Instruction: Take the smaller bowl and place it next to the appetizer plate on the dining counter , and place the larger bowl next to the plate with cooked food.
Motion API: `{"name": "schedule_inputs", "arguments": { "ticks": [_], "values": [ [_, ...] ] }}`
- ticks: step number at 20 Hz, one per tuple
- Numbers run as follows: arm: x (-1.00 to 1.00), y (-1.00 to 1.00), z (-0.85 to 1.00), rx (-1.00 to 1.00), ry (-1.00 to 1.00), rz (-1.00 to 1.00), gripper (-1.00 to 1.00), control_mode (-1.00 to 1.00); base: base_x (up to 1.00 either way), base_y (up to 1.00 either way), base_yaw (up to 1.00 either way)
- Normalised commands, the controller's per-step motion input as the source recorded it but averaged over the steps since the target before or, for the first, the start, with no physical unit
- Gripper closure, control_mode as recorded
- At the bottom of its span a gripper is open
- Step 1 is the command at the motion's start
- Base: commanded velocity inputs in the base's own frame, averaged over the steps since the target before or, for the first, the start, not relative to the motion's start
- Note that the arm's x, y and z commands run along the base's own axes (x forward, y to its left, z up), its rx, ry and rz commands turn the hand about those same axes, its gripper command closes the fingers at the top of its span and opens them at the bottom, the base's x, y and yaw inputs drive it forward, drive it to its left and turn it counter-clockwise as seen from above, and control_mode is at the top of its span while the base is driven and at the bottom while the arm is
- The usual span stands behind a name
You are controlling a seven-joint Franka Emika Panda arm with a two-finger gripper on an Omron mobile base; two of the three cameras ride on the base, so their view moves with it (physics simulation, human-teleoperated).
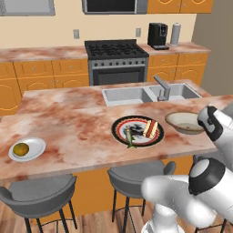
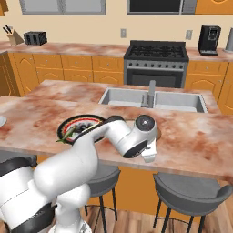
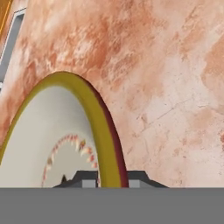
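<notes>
Hand view: gripper sits at the bottom edge, its two dark fingertips pinched on the olive-yellow rim of a shallow cream bowl, one tip inside the wall, one outside. Jaws nearly together, clamped on that rim. The bowl has a red dotted ring inside; which of the pair it is I cannot tell from here, only one bowl is in view. Bowl fills the lower left, rim arcs up and over just above the tips. Pinkish marbled top of the dining counter beyond it, to the right and above.

Left base view: same bowl rests on the dining counter, just right of the dark-rimmed plate with cooked food, near but not touching. Arm wrist covers the bowl's right edge, so the fingers are hidden here. Inset sink lies behind the bowl and plate. Small white plate with a round yellowish item sits far left on the same top, well apart from the bowl. Grey stools under the front edge.

Right base view: arm crosses over the food plate; wrist hides the bowl almost fully. Stove at the back wall.
</notes>
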Motion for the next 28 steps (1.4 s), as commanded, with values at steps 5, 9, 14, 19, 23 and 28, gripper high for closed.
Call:
{"name": "schedule_inputs", "arguments": {
  "ticks": [5, 9, 14, 19, 23, 28],
  "values": [
    [-0.02, 0.28, -0.03, -0.01, -0.03, 0.00, 1.00, -1.00, 0.00, 0.00, 0.00],
    [-0.05, 0.43, 0.00, -0.05, -0.04, 0.00, 1.00, -1.00, 0.00, 0.00, 0.00],
    [0.00, -0.17, 0.00, -0.01, 0.00, 0.00, -1.00, -1.00, 0.00, 0.00, 0.00],
    [0.00, -0.32, 0.41, 0.00, 0.05, 0.00, -1.00, -1.00, 0.00, 0.00, 0.00],
    [-0.22, 0.00, 0.73, 0.00, 0.04, 0.05, -1.00, -1.00, 0.00, 0.00, 0.00],
    [-0.91, 0.12, 0.21, -0.07, 0.02, 0.17, -1.00, -1.00, 0.00, 0.00, 0.00]
  ]
}}
